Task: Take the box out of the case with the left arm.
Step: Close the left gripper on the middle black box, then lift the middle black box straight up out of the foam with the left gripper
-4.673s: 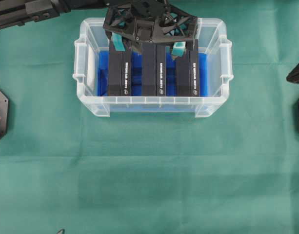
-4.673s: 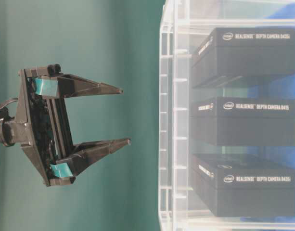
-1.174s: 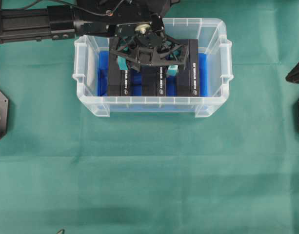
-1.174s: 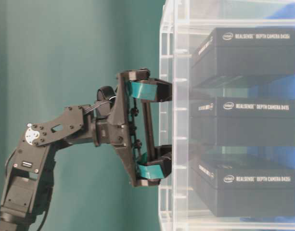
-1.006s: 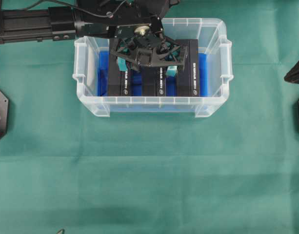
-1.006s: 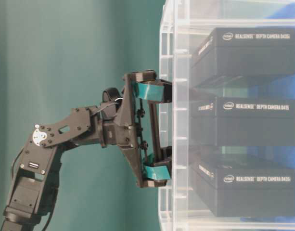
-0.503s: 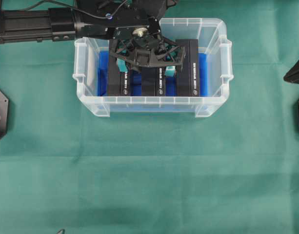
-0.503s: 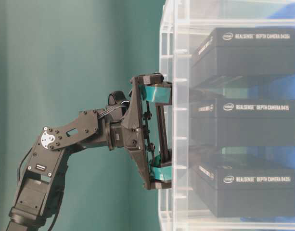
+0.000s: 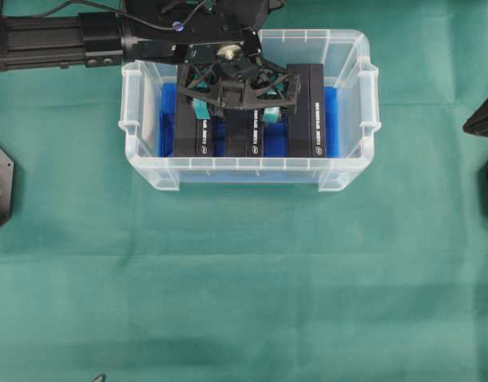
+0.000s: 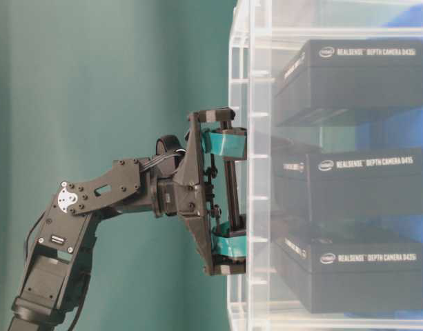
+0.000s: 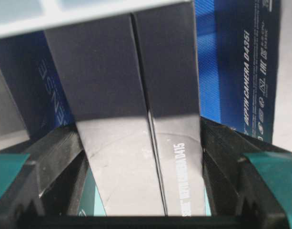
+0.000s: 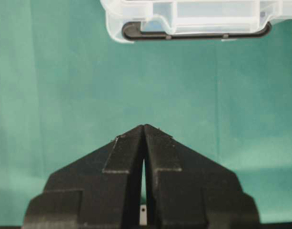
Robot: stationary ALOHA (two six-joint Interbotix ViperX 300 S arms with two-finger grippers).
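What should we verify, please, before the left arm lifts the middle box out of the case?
1. Left gripper straddles the middle RealSense box, a finger on each side: ok.
2. Fingers fully clamped on that box: cannot tell.
3. Neighbouring boxes free of the fingers: cannot tell.
4. Middle box sits square between its neighbours: not ok; it looks skewed.
5. Right gripper shut, outside the case: ok.
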